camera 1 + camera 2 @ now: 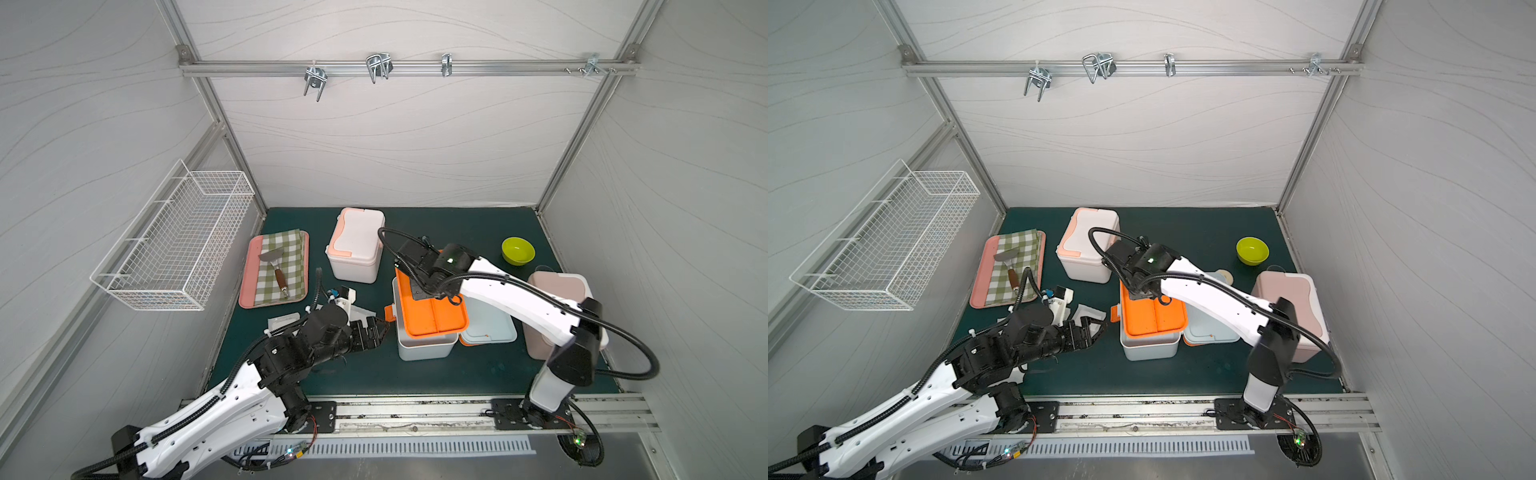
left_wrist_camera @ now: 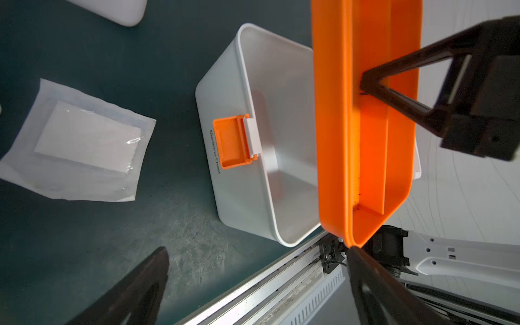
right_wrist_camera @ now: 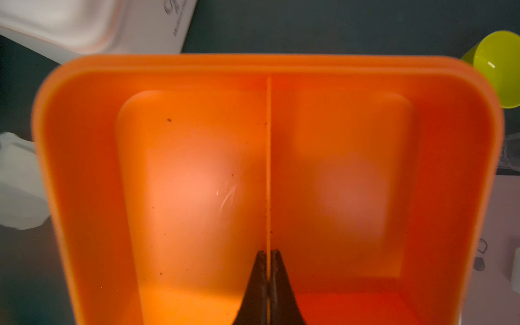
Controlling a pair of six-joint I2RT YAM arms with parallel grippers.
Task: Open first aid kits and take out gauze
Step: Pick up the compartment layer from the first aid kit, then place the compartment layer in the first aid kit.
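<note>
The light blue first aid kit [image 1: 422, 347] [image 2: 225, 194] stands open at mid-table, and the part of its inside that shows is bare. My right gripper [image 1: 420, 291] [image 3: 268, 253] is shut on the centre divider of the kit's orange inner tray [image 1: 432, 311] [image 3: 197, 183] and holds it above the box. My left gripper [image 1: 380, 327] [image 2: 257, 250] is open and empty, just left of the box. One wrapped gauze [image 2: 84, 143] [image 1: 362, 312] lies on the mat beside it. The white kit with peach trim [image 1: 355, 245] is closed at the back. The pink kit [image 1: 559, 291] stands at the right, partly under my right arm.
The blue kit's lid [image 1: 490, 330] lies flat on its right. A pink tray [image 1: 249, 274] with checked cloth and a spatula lies at the left. A green bowl [image 1: 518, 250] sits back right. A wire basket [image 1: 174, 245] hangs on the left wall.
</note>
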